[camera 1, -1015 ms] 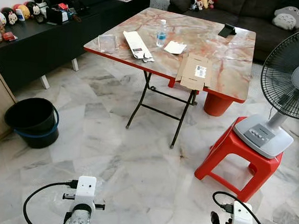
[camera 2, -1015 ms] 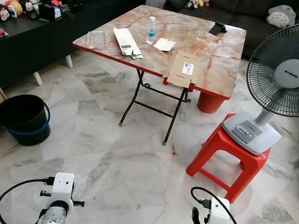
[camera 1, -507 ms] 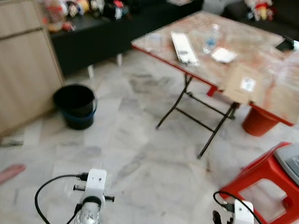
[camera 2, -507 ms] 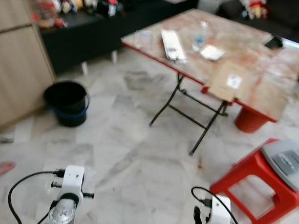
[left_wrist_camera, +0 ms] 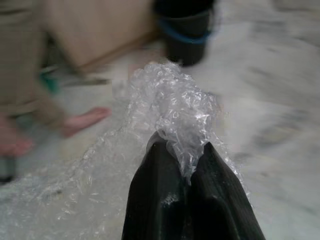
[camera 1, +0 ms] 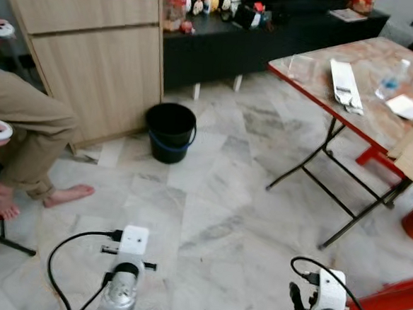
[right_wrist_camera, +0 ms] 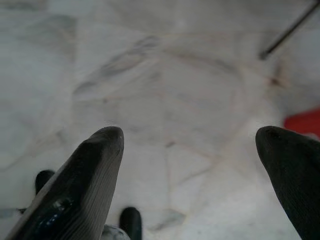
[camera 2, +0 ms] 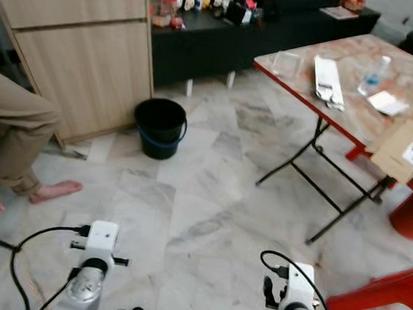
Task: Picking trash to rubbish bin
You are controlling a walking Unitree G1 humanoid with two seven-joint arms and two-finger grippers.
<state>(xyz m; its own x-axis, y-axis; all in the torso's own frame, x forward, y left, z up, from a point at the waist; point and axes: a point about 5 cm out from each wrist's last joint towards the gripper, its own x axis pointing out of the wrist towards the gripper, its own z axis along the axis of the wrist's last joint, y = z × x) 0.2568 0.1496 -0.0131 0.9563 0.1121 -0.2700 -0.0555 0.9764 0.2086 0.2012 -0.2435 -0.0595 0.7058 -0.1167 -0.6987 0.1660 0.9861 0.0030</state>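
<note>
Left gripper [left_wrist_camera: 181,150]: jaws clamped together on a wad of bubble wrap [left_wrist_camera: 172,107], which bulges out past the fingertips and trails back under the wrist. Right gripper [right_wrist_camera: 190,165]: jaws wide apart, nothing between them, only marble floor [right_wrist_camera: 165,80] beyond.

Step in hand, as I read it: carrying the trash to the bin [camera 1: 171,130]. The bin is a black bucket with a blue band, standing on the floor at about 12 o'clock from the left gripper and well apart from it. In the left wrist view it sits straight ahead past the wrap, blurred, so probably the camera is moving.

Next move calls for closing on the bin, getting the left jaws over its open mouth, then releasing. The wrap is light and springy, so it could cling to the fingers or drift off the rim.

Surface [camera 2: 352,94]: a folding marble-pattern top with a red edge at 2 o'clock, carrying a flat carton [camera 2: 326,80], a bottle [camera 2: 371,74], white paper [camera 2: 387,102] and a cardboard piece [camera 2: 405,151]. That looks like more trash for later.

Room: wood cabinet [camera 1: 93,55] just behind the bin, dark low shelf [camera 1: 271,35] with toys at 1 o'clock. A seated person's leg and bare foot [camera 1: 65,195] at 10 o'clock, near the path. Keep clear.
</note>
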